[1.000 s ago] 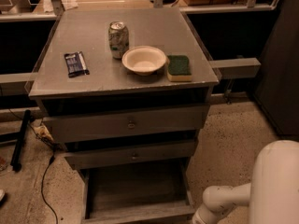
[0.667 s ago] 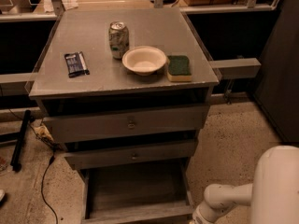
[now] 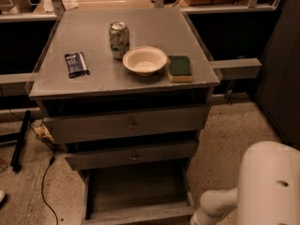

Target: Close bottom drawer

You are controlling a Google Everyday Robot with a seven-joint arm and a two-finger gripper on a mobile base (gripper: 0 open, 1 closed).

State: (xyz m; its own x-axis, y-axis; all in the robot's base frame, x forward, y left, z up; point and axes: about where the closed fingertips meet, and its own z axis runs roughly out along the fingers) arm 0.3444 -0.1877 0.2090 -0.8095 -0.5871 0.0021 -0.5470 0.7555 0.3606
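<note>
The bottom drawer (image 3: pixel 136 191) of the grey wooden cabinet stands pulled out, its plank floor bare and its front edge (image 3: pixel 140 214) near the lower border of the camera view. Above it sit the mid-width drawer front (image 3: pixel 133 154) and the widest drawer front (image 3: pixel 129 124), each with a small knob. My white arm (image 3: pixel 262 186) fills the lower right corner, with its wrist (image 3: pixel 211 207) just right of the open drawer's front corner. The gripper itself lies below the picture's edge and is out of view.
On the cabinet top (image 3: pixel 93 41) stand a can (image 3: pixel 119 40), a white bowl (image 3: pixel 145 60), a green sponge (image 3: pixel 180 68) and a dark packet (image 3: pixel 76 63). A black cable (image 3: pixel 44 191) and a dark bar (image 3: pixel 21 139) lie on the floor at left. Speckled floor (image 3: pixel 225 135) lies right.
My arm's wrist has shifted slightly left and down toward the open drawer's front right corner. The drawer has not visibly moved.
</note>
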